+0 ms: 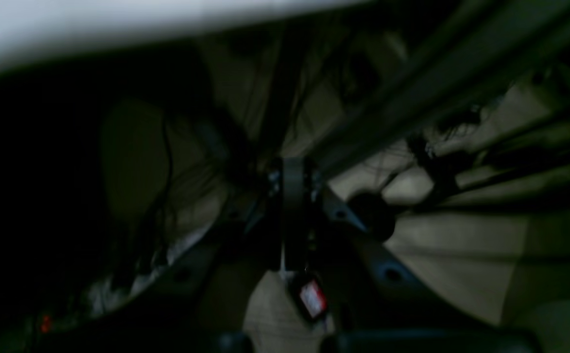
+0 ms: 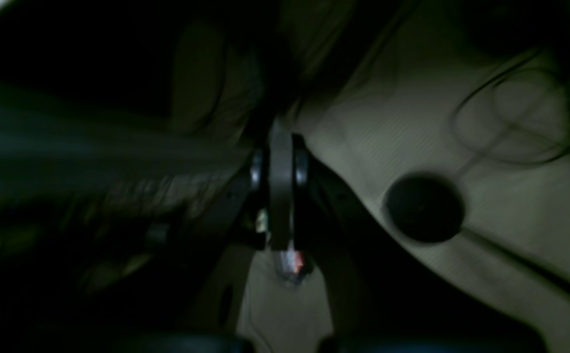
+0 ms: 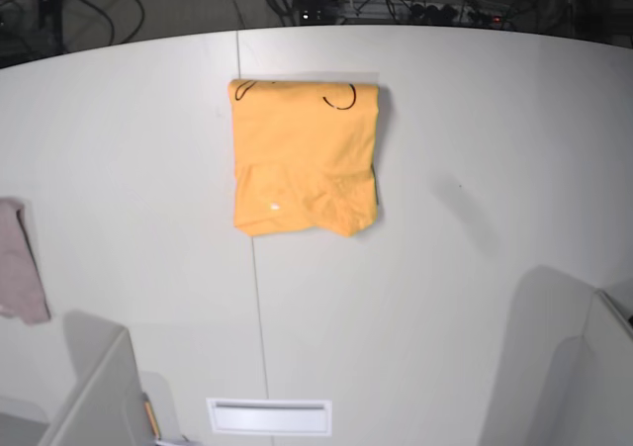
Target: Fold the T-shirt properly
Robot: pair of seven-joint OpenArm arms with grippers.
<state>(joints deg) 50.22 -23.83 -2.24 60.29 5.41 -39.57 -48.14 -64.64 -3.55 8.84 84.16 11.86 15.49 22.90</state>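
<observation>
T-shirt (image 3: 304, 159): folded rectangle, near table (image 3: 475, 169) far edge, centre | left gripper (image 1: 292, 206), right gripper (image 2: 281, 196): jaws closed, empty, off the table | judged done; only square ragged near hem

Left tool (image 1: 293, 196), right tool (image 2: 281, 196): both closed.

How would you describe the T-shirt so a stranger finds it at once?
On the white table, look toward the far middle, beside the seam line. The T-shirt lies there folded into a rectangle. It is bright orange-yellow with thin black curved marks, unlike the small pinkish-grey cloth at the left edge.
</observation>
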